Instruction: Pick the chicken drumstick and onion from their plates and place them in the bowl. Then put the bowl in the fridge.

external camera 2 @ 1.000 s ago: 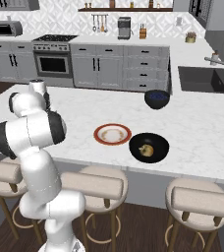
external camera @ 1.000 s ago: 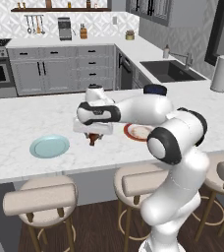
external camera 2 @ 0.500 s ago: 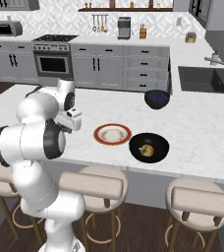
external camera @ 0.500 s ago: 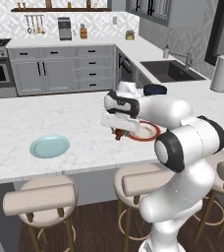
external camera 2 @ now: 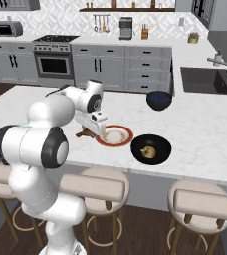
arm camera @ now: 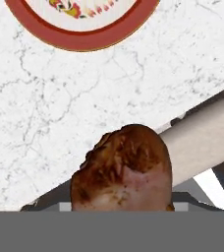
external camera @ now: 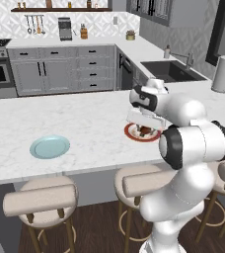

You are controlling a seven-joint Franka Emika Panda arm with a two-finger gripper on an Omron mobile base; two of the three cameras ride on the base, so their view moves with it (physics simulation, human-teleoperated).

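We are carrying the chicken drumstick [arm camera: 121,170] across the counter [external camera 2: 210,134]: in the hand view its brown roasted bulk sits right at the bottom of the frame, where the fingertips rise, so we judge the gripper [external camera 2: 89,132] is pinching it, with the fingertips showing on both sides of the meat. Its long axis we cannot tell, since we look at it nearly end-on.

What the coming move turns on is the way to the bowl [external camera 2: 151,148]. In the right base view the gripper hangs over the near left edge of the red-rimmed plate [external camera 2: 114,135], and the black bowl lies beyond that plate, toward the arm's right, just beside the plate's far rim. The onion [external camera 2: 147,151] already sits inside it as a small yellowish ball.

The left base view shows the gripper [external camera: 145,130] over the same plate [external camera: 134,133], with the light blue plate [external camera: 50,147] well apart to the left, but the robot's own body covers the bowl there. A second dark bowl [external camera 2: 159,99] stands farther back, near the sink [external camera 2: 205,79].
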